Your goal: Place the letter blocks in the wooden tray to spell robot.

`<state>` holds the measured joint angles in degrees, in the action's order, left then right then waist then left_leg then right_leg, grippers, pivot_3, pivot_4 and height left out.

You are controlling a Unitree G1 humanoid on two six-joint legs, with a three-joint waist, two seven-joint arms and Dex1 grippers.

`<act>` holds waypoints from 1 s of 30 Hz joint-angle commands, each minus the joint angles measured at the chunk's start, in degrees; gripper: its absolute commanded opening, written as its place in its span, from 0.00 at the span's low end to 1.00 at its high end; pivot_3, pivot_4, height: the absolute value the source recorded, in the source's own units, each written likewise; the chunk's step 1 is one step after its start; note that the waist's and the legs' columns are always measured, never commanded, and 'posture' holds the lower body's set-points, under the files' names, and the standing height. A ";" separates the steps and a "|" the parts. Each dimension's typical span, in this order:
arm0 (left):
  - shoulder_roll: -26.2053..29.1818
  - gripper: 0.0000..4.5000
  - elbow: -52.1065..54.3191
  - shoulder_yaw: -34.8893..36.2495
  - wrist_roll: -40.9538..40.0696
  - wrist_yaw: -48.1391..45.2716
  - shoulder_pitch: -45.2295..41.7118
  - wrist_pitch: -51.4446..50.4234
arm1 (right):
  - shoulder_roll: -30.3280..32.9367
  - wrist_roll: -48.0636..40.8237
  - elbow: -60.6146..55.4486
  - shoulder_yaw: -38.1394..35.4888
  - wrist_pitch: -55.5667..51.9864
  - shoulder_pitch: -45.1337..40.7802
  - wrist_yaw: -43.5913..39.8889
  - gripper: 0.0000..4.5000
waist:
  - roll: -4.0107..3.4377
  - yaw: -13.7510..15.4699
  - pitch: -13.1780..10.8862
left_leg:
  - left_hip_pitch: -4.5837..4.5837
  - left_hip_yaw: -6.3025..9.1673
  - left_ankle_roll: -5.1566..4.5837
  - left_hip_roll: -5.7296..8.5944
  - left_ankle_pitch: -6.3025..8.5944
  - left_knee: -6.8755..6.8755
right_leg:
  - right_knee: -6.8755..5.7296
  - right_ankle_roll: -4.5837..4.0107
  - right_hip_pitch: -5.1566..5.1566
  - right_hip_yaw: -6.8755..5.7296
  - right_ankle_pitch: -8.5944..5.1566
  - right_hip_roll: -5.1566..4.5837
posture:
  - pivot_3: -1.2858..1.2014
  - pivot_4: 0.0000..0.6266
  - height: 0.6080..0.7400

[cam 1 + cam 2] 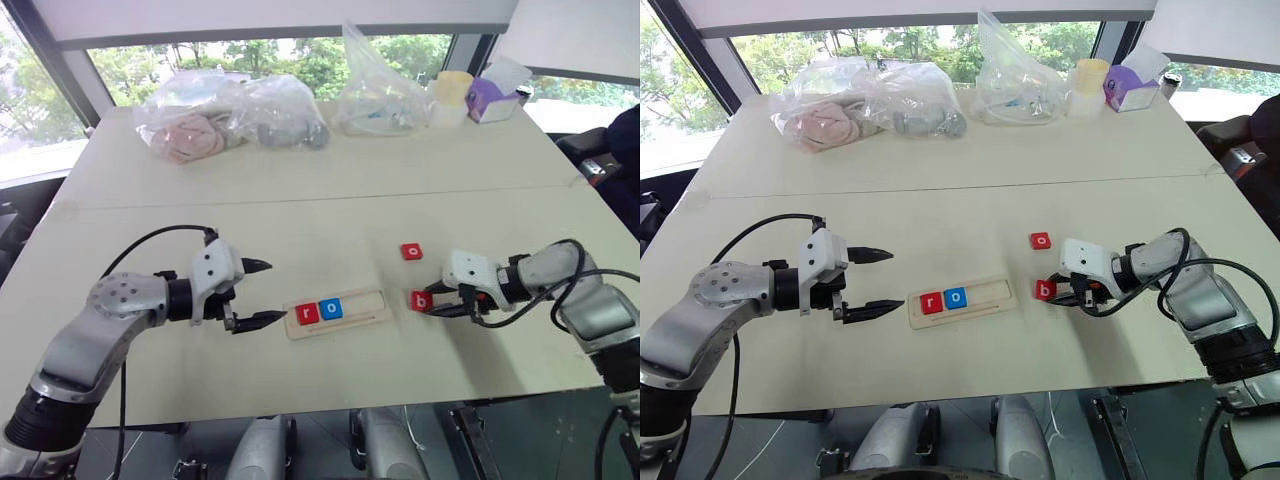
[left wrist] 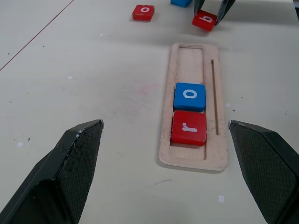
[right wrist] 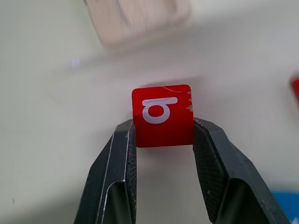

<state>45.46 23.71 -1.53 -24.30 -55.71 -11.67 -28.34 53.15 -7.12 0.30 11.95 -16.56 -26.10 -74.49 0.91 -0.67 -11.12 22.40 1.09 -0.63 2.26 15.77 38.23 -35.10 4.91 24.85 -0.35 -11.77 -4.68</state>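
The wooden tray [image 1: 360, 318] lies at the table's front middle. It holds a red r block [image 1: 306, 313] and, beside it, a blue o block [image 1: 331, 308]; the remaining slot is bare. To the tray's right, my right gripper [image 3: 163, 123] is shut on the red b block [image 3: 162, 115], which sits tilted at the table surface [image 2: 204, 20]. A red o block [image 1: 411, 251] lies loose behind it. Another blue block [image 2: 181, 2] lies near the right gripper, its letter hidden. My left gripper [image 1: 275, 292] stands open just left of the tray, holding nothing.
Clear plastic bags [image 1: 232, 118] of items, a second bag [image 1: 378, 92], a pale cup [image 1: 450, 97] and a purple tissue box [image 1: 495, 97] stand along the far edge. A seam [image 1: 300, 200] runs across the table behind the work area.
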 commanded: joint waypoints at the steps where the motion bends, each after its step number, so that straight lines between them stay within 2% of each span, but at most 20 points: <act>1: -0.16 1.00 1.63 0.66 -0.52 0.35 -0.52 0.09 | -1.86 -1.55 -5.88 0.24 -2.11 -3.40 -0.48 0.25 | 0.00 0.11 0.00 | 0.00 0.00 0.00 0.00 0.00 0.00 | -0.01 0.04 0.01 0.00 0.03 0.00 | 0.52 0.24 0.89; 6: -0.17 1.00 1.99 0.74 -0.59 0.50 -0.36 -0.08 | -6.10 0.41 -5.66 5.23 -2.15 -6.80 -1.60 0.25 | 0.01 0.21 0.01 | 0.01 0.01 0.00 0.01 0.00 0.01 | 0.01 0.10 0.00 -0.01 0.06 -0.01 | 0.52 0.24 0.89; 12: 0.34 1.00 3.78 2.00 -1.01 1.42 0.94 -1.03 | -10.69 3.97 -0.06 10.54 -0.08 -11.52 -2.57 0.25 | 0.00 0.15 0.00 | 0.02 0.01 0.01 0.01 -0.01 0.01 | 0.01 0.13 0.02 -0.01 0.09 -0.01 | 0.52 0.24 0.89; 30: -0.06 1.00 6.87 3.20 -1.43 4.25 3.42 -2.78 | -14.11 6.75 3.50 13.40 1.78 -14.51 -6.26 0.25 | 0.00 0.05 0.01 | 0.02 0.02 0.02 0.02 -0.01 0.00 | -0.02 0.11 0.05 -0.01 0.11 -0.01 | 0.52 0.24 0.89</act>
<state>45.37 28.37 -0.08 -24.49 -51.86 -8.43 -31.06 39.45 -0.21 4.79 25.61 -15.31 -38.94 -80.35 0.91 -0.62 -11.11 22.42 1.11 -0.61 2.28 15.77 38.23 -35.12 5.02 24.89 -0.35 -11.66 -4.70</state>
